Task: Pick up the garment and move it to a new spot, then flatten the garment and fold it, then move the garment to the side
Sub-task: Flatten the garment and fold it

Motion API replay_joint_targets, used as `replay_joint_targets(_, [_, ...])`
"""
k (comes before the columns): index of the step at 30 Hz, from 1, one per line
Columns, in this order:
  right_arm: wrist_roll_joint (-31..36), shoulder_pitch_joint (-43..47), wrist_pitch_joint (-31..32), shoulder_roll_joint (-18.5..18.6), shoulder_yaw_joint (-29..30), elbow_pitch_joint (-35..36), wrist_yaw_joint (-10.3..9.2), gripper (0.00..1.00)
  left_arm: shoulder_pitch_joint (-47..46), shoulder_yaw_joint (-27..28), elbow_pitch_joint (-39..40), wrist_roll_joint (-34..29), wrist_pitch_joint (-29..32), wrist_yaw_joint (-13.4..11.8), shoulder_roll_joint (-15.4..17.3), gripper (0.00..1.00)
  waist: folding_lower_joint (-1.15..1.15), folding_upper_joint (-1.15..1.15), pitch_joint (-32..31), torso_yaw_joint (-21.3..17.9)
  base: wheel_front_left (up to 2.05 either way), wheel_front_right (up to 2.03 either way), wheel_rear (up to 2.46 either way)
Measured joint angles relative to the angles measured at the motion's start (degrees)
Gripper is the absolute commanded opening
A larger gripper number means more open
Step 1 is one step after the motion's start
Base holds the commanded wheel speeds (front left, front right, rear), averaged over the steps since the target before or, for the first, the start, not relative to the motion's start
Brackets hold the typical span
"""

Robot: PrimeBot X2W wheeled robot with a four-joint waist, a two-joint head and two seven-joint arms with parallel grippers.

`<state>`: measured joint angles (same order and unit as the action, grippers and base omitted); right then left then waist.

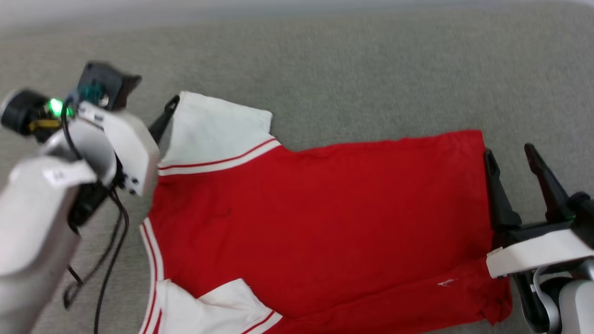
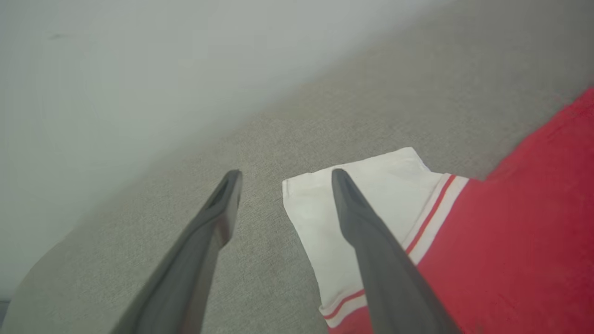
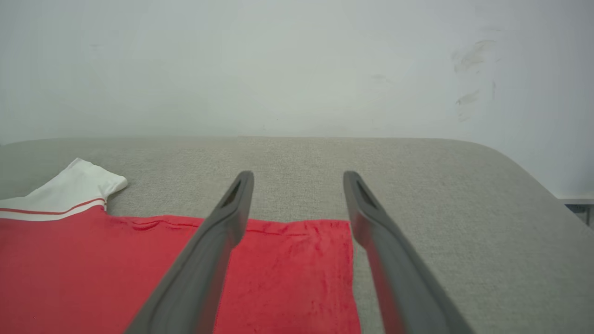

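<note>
Two sets of jaws, both apart, nothing held. Head view: garment lies spread flat on grey bench, plain red side up, white sleeve at far left, hem at right. My left jaws sit at that sleeve's edge, my right jaws at the hem edge. Left wrist view: one finger over the sleeve, the other over bare bench. Right wrist view: jaws straddle the hem's far corner, pale wall behind.
</note>
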<state>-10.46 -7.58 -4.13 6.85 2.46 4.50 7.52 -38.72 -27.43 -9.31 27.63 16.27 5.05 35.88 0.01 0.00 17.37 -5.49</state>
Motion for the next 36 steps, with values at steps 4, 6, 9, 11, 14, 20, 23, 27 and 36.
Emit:
replay_joint_targets(4, [0.1,-1.5,-0.1,-0.6,-0.5,0.5,0.00,1.00,-7.7,-2.0,-2.7,2.0,9.3,1.6,2.1,1.00,0.00,0.00,4.2,-1.5,0.00,0.00,0.00])
replay_joint_targets(6, [0.1,-2.0,-0.2,-1.0,-0.5,0.3,0.00,1.00,-9.9,-2.6,-4.5,4.9,13.6,2.0,2.1,1.00,0.01,0.00,5.9,-2.3,0.00,0.00,0.00])
replay_joint_targets(9, [0.3,-2.1,-0.7,-1.3,-0.7,-0.4,0.00,1.00,-12.7,-3.5,-6.9,8.5,18.6,2.3,2.3,1.00,0.01,0.00,8.1,-3.3,0.00,0.00,0.00])
replay_joint_targets(11, [0.5,-2.2,-0.9,-1.5,-1.2,-0.8,0.00,1.00,-14.4,-3.8,-8.4,10.1,20.5,2.3,3.0,1.00,0.01,0.00,9.2,-3.9,0.00,0.00,0.00])
replay_joint_targets(14, [0.5,-3.1,-0.9,-1.6,-1.7,-1.0,0.00,1.00,-16.5,-4.3,-10.9,10.6,22.0,2.3,3.6,1.00,0.00,0.00,10.5,-4.7,0.00,0.00,0.00])
replay_joint_targets(20, [0.5,-4.1,-1.4,-2.0,-1.9,-1.5,0.00,1.00,-18.3,-5.6,-14.7,11.6,23.4,2.4,3.4,1.00,0.00,0.00,12.4,-5.8,0.00,0.00,0.00])
replay_joint_targets(23, [0.2,-4.1,-1.4,-2.3,-2.0,-1.8,0.00,1.00,-19.1,-6.2,-16.5,12.1,24.6,2.4,3.5,1.00,0.00,0.00,12.8,-6.1,0.00,0.00,0.00])
replay_joint_targets(27, [-0.6,-4.2,-1.4,-2.7,-2.0,-1.3,0.00,1.00,-19.7,-6.6,-17.6,13.7,26.2,2.4,3.2,0.09,-0.01,0.00,13.3,-6.3,0.00,0.00,0.00])
replay_joint_targets(36, [1.7,-4.5,-0.5,-2.4,-1.5,-1.5,0.00,1.00,-18.1,-6.0,-18.7,15.7,22.2,1.9,0.5,0.00,-0.01,0.00,12.1,-5.3,0.00,0.00,0.00])
